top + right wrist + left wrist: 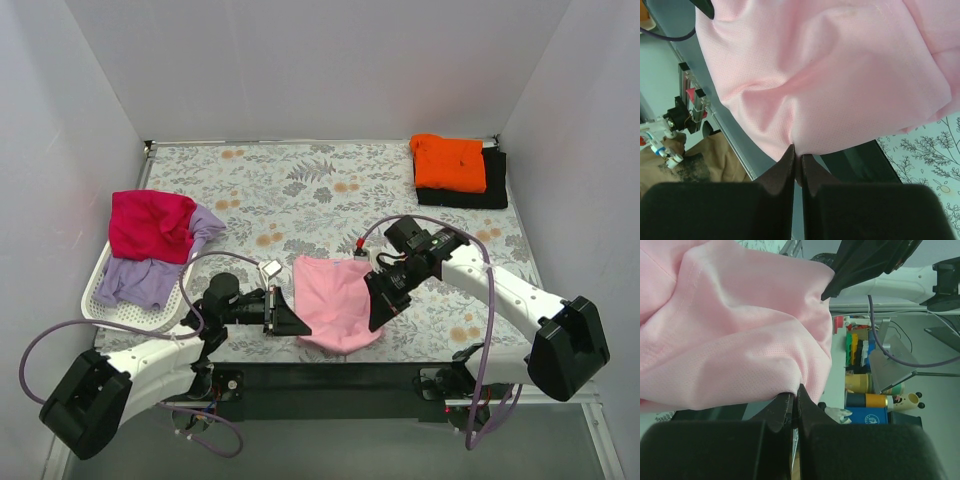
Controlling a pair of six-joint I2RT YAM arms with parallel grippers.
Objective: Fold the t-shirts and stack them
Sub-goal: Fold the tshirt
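Observation:
A light pink t-shirt [338,300] hangs bunched between my two grippers at the near edge of the table. My left gripper [293,321] is shut on its left edge; in the left wrist view the cloth [730,325] is pinched at the fingertips [796,396]. My right gripper [380,310] is shut on its right edge; the right wrist view shows the pink cloth [830,75] clamped at the tips [797,152]. A folded orange t-shirt [449,160] lies on a black one [492,185] at the far right. A magenta-red shirt [150,222] and a lavender one [140,278] lie in the basket.
The white plastic laundry basket [100,300] stands at the left edge of the floral table cover [300,190]. White walls close in the left, back and right sides. The black front rail [330,375] runs below the pink shirt.

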